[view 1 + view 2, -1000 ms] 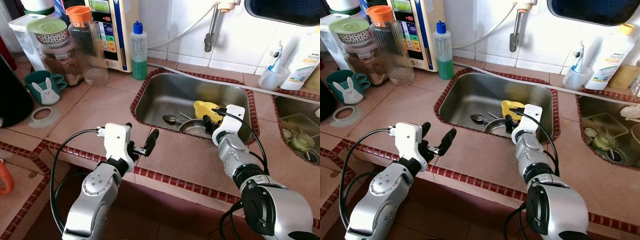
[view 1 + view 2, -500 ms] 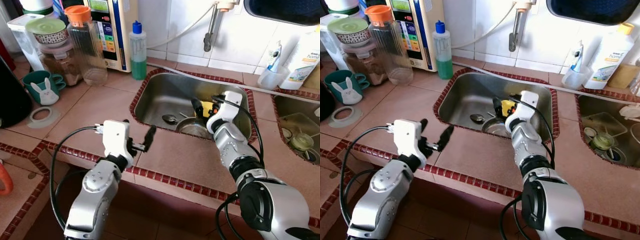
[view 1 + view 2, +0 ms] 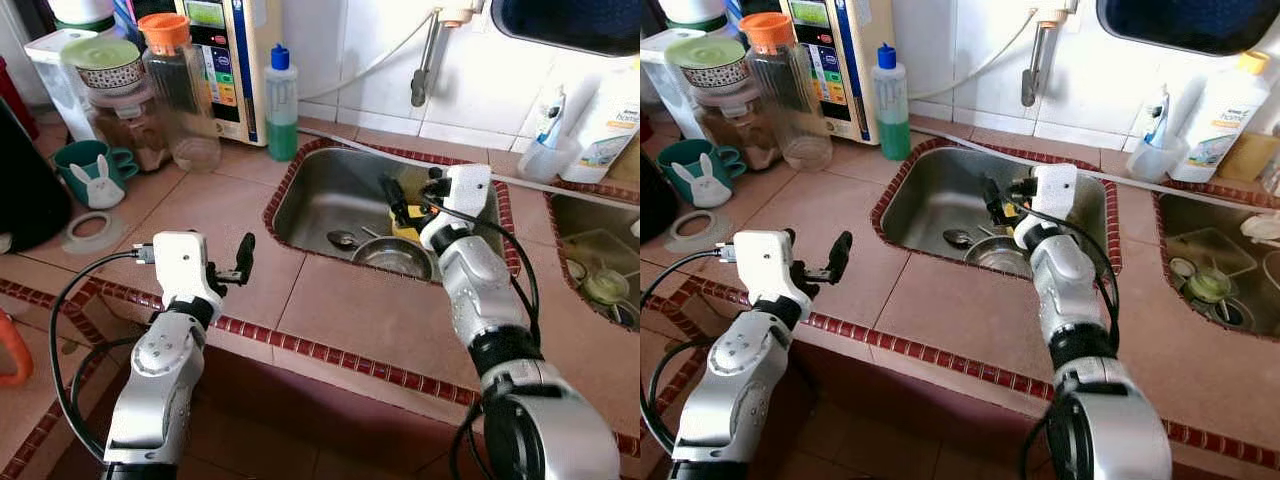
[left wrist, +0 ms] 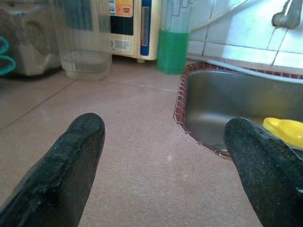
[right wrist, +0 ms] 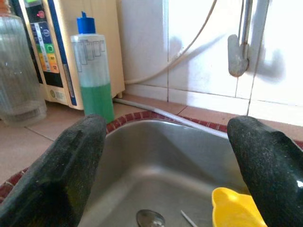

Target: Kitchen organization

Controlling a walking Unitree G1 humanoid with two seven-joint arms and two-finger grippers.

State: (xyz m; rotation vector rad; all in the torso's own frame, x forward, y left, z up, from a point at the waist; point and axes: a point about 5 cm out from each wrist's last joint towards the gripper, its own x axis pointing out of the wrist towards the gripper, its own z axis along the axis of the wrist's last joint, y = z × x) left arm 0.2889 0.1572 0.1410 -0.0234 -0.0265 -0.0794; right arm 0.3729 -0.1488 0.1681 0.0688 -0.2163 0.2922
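Observation:
A steel sink [image 3: 320,195] is sunk into the tiled counter. In it lie a yellow plastic item [image 3: 404,229], a round metal bowl [image 3: 390,256] and a spoon [image 3: 342,239]. My right gripper [image 3: 412,193] hovers open over the sink, above the yellow item, with nothing between its fingers. In the right wrist view the yellow item [image 5: 234,208] lies low, partly behind the right finger. My left gripper [image 3: 236,266] stands open over the counter, left of the sink. Its wrist view looks across the tiles to the sink's rim [image 4: 182,118].
At the back left stand a green soap bottle [image 3: 282,105], a clear pitcher with an orange lid [image 3: 180,90], a water appliance [image 3: 228,55] and a teal rabbit mug [image 3: 88,172]. A faucet [image 3: 424,65] hangs over the sink. A second basin [image 3: 600,265] lies right.
My right gripper has risen from the sink floor beside the yellow item and now hovers higher, nearer the back. My left arm has drawn back to the left.

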